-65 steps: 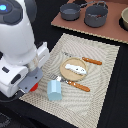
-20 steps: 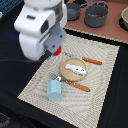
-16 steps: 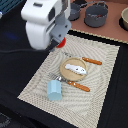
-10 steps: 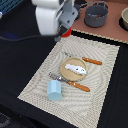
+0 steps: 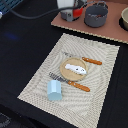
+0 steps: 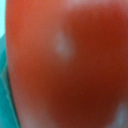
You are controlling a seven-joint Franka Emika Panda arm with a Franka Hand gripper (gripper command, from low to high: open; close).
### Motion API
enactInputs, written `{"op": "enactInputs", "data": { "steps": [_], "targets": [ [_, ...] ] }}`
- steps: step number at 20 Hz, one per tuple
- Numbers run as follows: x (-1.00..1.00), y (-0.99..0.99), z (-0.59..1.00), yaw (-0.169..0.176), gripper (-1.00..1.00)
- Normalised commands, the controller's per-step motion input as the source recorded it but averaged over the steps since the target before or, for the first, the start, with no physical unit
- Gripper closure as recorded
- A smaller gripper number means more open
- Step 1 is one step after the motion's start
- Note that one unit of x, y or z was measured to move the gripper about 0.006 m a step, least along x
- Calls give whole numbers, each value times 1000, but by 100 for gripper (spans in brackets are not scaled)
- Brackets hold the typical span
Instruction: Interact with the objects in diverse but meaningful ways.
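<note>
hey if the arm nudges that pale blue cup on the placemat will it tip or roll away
The blue cup stands upright on a broad base, so a low nudge probably slides it. It looks like light plastic; a high push might topple it. The woven placemat should slow sliding.

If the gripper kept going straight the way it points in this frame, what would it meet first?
Most likely whatever surface lies below, not the small red tomato: a blurred red surface fills almost the whole wrist view because the tomato is already held in the gripper. In the exterior view the gripper is mostly cut off at the top edge, so depth is unclear.
</note>
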Motion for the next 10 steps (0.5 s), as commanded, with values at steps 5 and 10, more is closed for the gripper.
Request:
{"op": "enactInputs", "data": {
  "steps": [5,10],
  "targets": [
    [0,822,186,24,100],
    [0,698,46,38,100]
  ]
}}
